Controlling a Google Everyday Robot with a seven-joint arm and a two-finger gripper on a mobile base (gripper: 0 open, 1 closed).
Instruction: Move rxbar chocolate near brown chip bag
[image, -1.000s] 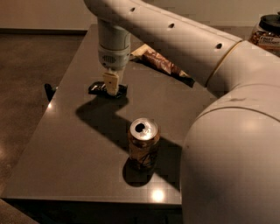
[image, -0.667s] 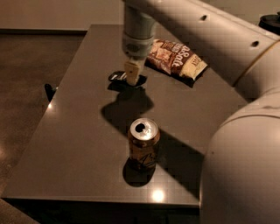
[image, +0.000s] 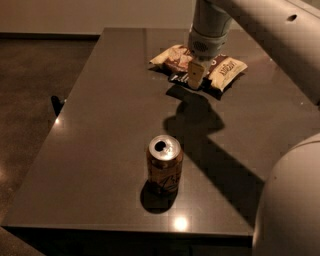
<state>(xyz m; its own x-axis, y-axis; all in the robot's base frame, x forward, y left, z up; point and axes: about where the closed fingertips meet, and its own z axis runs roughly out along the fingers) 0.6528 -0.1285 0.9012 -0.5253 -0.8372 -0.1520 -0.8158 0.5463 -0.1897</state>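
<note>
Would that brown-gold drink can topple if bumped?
Probably: the brown-gold drink can stands tall and narrow; round, it might roll. Its opened top hints it's light. The gripper is by the crinkly brown chip bag.

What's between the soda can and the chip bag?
In the camera view, mostly bare table, partly in shadow. Just in front of the brown chip bag is the rxbar chocolate, with the tool down on it.

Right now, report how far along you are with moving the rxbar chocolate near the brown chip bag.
Mostly done: the rxbar chocolate is at the front edge of the brown chip bag, well away from the drink can. In hand: the gripper is down on the bar; whether it grips it cannot be told. Left: release it if held and lift the gripper clear.
</note>
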